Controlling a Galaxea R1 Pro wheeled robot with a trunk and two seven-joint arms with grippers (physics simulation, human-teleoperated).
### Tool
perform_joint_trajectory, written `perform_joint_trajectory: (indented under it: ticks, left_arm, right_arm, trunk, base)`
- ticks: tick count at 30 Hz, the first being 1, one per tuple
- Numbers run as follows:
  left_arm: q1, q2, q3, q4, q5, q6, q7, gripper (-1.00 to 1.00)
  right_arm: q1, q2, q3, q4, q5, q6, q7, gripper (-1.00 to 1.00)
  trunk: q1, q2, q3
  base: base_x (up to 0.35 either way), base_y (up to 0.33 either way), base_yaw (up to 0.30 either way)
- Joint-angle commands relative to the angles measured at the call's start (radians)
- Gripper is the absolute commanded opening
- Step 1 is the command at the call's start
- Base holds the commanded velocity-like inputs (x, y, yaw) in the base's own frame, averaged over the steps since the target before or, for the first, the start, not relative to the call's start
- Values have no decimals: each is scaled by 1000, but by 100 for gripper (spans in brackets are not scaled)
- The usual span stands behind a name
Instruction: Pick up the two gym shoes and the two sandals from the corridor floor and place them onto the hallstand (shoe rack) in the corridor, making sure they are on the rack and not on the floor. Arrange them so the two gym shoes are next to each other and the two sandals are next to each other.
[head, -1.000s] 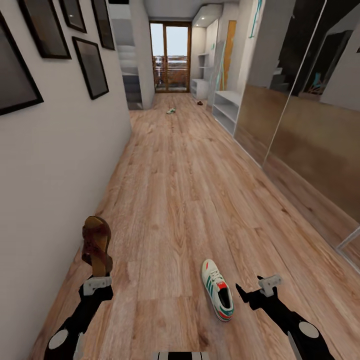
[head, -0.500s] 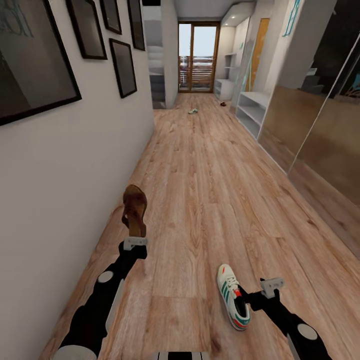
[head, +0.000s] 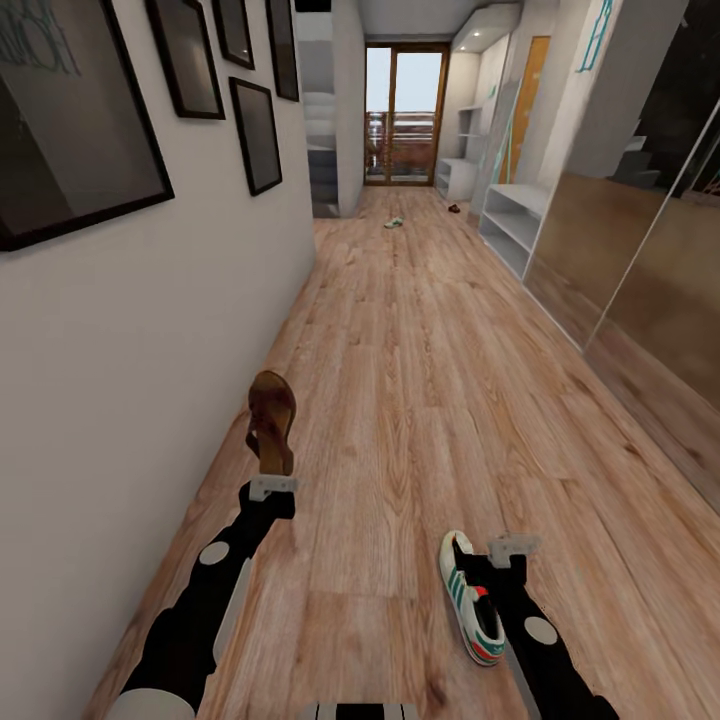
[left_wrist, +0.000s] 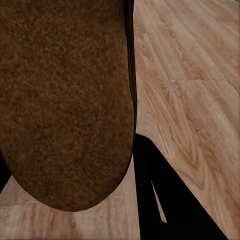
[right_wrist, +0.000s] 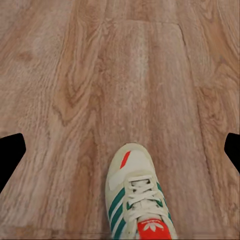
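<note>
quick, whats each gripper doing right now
Left gripper: shut on a brown sandal, held up off the floor.
Right gripper: open and empty, fingers spread wide, just over the gym shoe on the floor.

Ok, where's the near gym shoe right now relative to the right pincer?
In the head view the gym shoe lies on the corridor floor at lower right, just left of the right pincer; that pincer's camera sees it directly below, not gripped.
</note>
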Motion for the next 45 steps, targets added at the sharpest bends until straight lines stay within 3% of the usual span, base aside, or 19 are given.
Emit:
perform_joint_trajectory:
  ticks: [1, 7, 20, 24, 30, 45]
  left_arm:
    - [0, -1, 5, -2, -13, 5, -10, -100]
    - [-1, -3, 5, -2, -12, 4, -10, -100]
    - [8, 0, 2, -40, -15, 3, -15, -100]
    - [1, -4, -16, -40, -15, 6, -16, -100]
    - [-9, -6, -82, -40, -10, 8, -10, -100]
    - [-6, -3, -91, -29, -11, 6, -8, -100]
  right_arm:
    - [-1, 1, -2, 14, 10, 1, 1, 100]
    - [-4, -7, 0, 147, 9, -10, 2, 100]
    - [-4, -33, 1, 166, 8, -10, 2, 100]
    - [-5, -36, 1, 166, 8, -9, 0, 100]
    - [-5, -37, 2, 168, 8, -9, -2, 100]
    - [-4, -38, 2, 168, 8, -9, -3, 100]
  trunk:
    - [0, 0, -1]
    - [0, 0, -1]
    - [0, 0, -1]
    - [2, -1, -17]
    - [4, -3, -48]
    - [11, -6, -129]
  base:
    - [111, 0, 0]
    - [176, 0, 0]
    - [13, 0, 0]
    - [0, 0, 0]
    - [0, 0, 0]
    - [0, 0, 0]
